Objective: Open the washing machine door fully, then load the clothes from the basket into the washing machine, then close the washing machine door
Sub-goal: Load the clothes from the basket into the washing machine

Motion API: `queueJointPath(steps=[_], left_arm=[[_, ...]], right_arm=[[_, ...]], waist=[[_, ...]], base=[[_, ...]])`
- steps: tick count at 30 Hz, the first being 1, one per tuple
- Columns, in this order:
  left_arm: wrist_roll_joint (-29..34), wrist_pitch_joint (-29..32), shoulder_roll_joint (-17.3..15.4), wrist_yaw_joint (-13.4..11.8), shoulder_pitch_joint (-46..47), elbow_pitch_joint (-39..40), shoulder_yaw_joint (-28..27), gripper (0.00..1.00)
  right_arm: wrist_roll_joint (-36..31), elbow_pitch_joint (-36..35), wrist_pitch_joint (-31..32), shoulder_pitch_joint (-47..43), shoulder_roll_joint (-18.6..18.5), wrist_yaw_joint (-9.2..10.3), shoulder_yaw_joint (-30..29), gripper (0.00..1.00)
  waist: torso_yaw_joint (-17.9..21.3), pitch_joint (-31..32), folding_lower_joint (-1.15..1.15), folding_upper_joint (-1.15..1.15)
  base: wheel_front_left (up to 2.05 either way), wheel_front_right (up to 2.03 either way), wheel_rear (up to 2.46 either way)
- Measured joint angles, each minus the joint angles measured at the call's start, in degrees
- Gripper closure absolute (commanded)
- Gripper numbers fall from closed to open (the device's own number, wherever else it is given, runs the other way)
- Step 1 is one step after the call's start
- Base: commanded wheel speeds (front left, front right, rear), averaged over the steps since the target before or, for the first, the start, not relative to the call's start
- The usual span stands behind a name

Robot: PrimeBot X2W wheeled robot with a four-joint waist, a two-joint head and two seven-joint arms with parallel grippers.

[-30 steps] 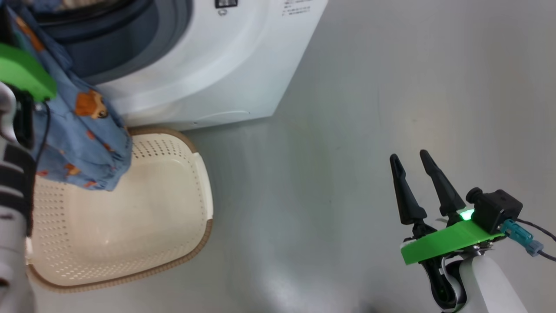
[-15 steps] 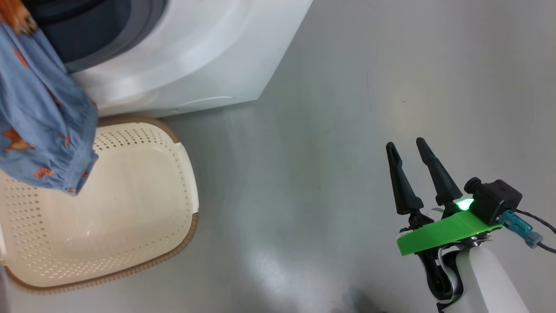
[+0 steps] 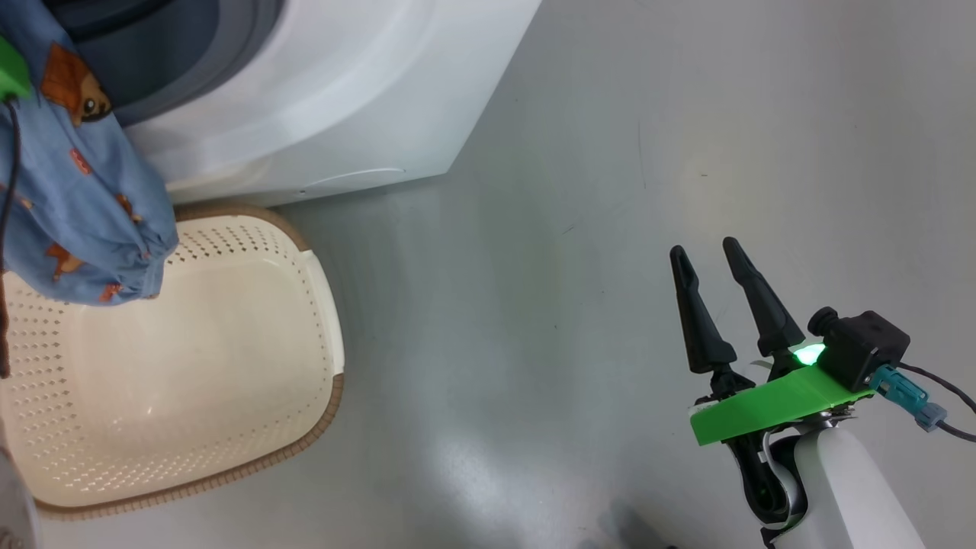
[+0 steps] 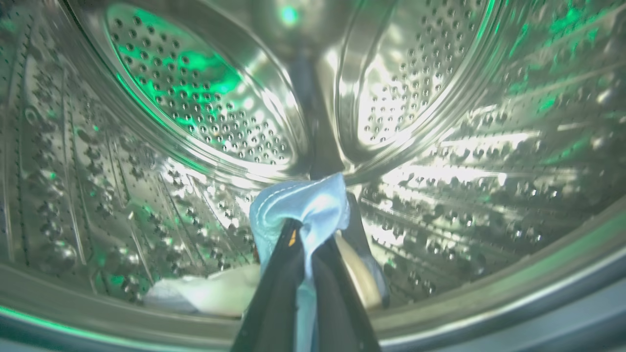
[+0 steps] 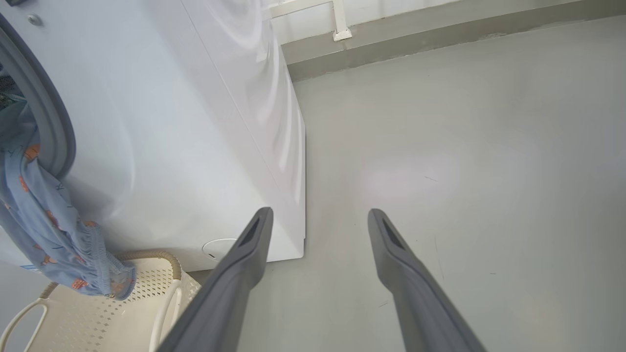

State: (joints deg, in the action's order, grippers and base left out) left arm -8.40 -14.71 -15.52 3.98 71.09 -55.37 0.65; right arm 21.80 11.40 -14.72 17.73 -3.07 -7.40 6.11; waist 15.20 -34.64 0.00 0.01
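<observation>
Light blue cartoon-print fabric clothes (image 3: 84, 206): one end pinched in closed left jaws inside steel perforated drum (image 4: 195, 98) of big white washing machine (image 3: 343, 99), far left. Tail hangs outside over cream perforated plastic basket (image 3: 333, 396). Likely held deep so release lands inside. Right jaws spread, empty, near right, out of way.

Grey glossy floor (image 3: 564, 252) — glare patch, few faint scuffs. Right wrist view: grey skirting strip (image 5: 440, 36) along the wall base, white bracket (image 5: 341, 34) standing on it.
</observation>
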Motion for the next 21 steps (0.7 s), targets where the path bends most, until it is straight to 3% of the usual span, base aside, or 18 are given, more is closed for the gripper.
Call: queueJointPath(steps=[1, 3, 4, 11, 21], left_arm=[[0.1, 0.0, 0.0, 0.4, 0.7, -3.5, 0.6, 0.9], [0.1, 0.8, 0.2, 1.0, 2.2, -7.7, 1.1, 0.25], [0.3, 1.1, 0.2, 1.3, 2.8, -9.2, 1.7, 0.0], [0.1, 2.8, 0.5, 1.9, 5.8, -15.9, 2.6, 0.0], [-1.3, 0.7, 2.4, 2.6, 6.1, -17.4, 2.7, 0.0]], right_arm=[[0.0, 0.0, 0.0, 0.0, 0.0, 0.0, 0.0, 0.0], [0.0, 0.0, 0.0, 0.0, 0.0, 0.0, 0.0, 0.0], [0.0, 0.0, 0.0, 0.0, 0.0, 0.0, 0.0, 0.0], [0.0, 0.1, 0.0, 0.0, 0.1, 0.0, 0.1, 0.0], [0.0, 0.2, 0.0, 0.0, -0.1, 0.0, -0.1, 0.0]], waist=[[-0.1, 0.2, 0.0, 0.0], [-0.2, 0.4, 0.0, 0.0], [-0.3, 0.5, 0.0, 0.0], [-1.1, 0.9, 0.0, 0.0], [-2.3, 1.9, 0.0, 0.0]], base=[[0.0, 0.0, 0.0], [0.0, 0.0, 0.0], [0.0, 0.0, 0.0], [0.0, 0.0, 0.0], [0.0, 0.0, 0.0]])
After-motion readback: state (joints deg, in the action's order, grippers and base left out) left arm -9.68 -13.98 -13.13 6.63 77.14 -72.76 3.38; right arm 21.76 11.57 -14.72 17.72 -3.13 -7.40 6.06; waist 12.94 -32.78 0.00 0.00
